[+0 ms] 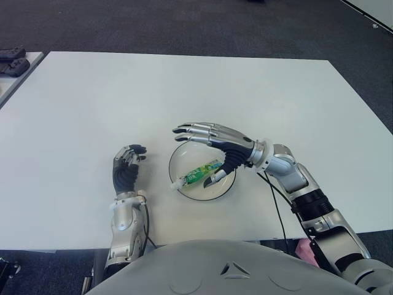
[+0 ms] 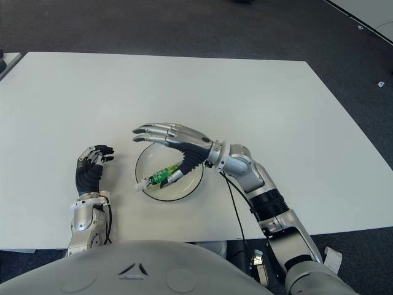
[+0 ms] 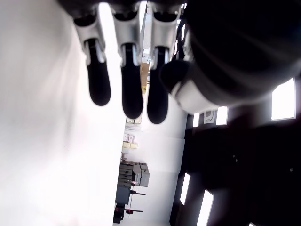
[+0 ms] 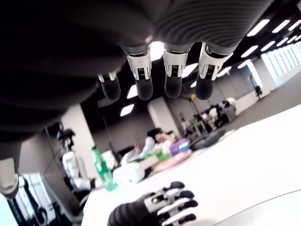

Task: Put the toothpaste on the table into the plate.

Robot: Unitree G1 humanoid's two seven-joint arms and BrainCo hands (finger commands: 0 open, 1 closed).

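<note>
The green and white toothpaste tube lies inside the white plate, its white cap toward the plate's left rim. My right hand hovers over the plate, open, fingers stretched out flat and the thumb hanging down close to the tube's right end. I cannot tell whether the thumb touches the tube. My left hand shows on the white table just left of the plate, fingers loosely bent and holding nothing; it also appears low in the right wrist view as the left hand.
A black cable runs from my right forearm over the table's front edge. Dark objects lie on a second surface at the far left. Bare tabletop stretches behind and to both sides of the plate.
</note>
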